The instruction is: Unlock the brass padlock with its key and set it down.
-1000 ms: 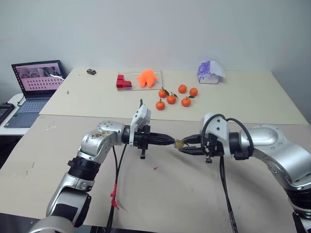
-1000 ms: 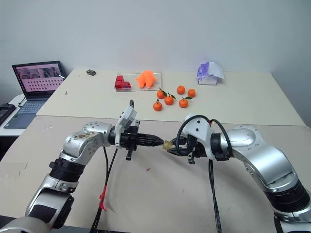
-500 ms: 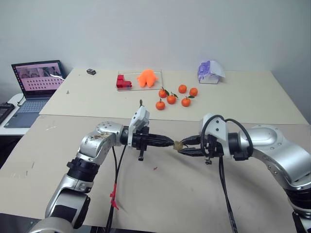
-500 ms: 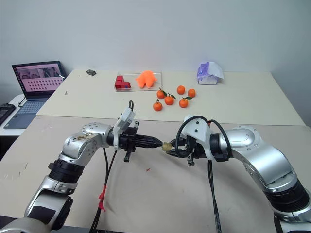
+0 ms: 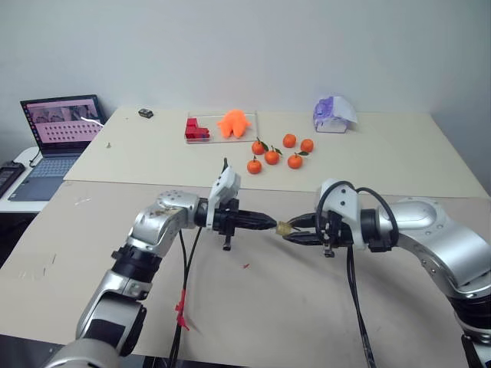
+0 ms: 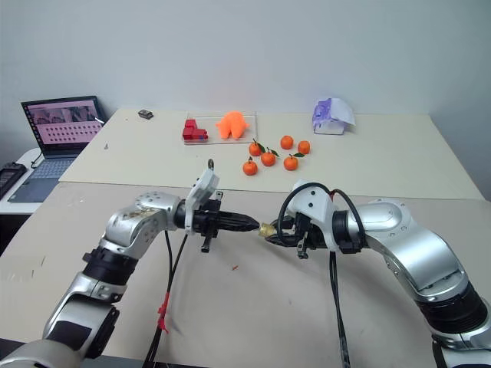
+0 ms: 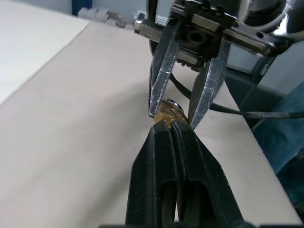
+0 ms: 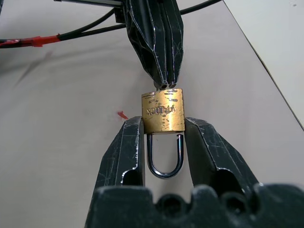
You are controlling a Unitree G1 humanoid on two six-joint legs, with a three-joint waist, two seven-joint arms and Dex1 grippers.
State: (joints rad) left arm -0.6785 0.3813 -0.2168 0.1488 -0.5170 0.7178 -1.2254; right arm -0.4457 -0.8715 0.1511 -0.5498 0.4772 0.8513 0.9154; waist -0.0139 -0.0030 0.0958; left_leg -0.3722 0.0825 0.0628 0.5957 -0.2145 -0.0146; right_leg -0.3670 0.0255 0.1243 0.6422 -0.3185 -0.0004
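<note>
Two pincers meet tip to tip above the pale beige tabletop, and the whole business hangs on a small shiny brass padlock with a thin silvery shackle. The right pincer grasps the squarish gold body from both sides, one black finger on each flank, with the shackle loop pointing back toward its own wrist. That leaves the keyhole end facing outward, which I take to be the reason for the hold: the lock is offered up like a socket, steady and in mid-air, well clear of the surface.

The left pincer is clenched tight, its two black fingers pressed together and their tips touching the padlock's bottom face. A sliver of silvery metal shows right at those tips in the right wrist view; that is likely the very small thin silvery key, seated or being seated in the keyhole, though it is too small to be sure how deep it sits. The shackle looks free of the body at one leg, so I judge the lock already opened.

Far back on the tabletop lies a clear shallow tray holding a red block-shaped piece and an orange soft figure. Beside it, loose on the tabletop, sit several small orange tangerines, none in any container.
</note>
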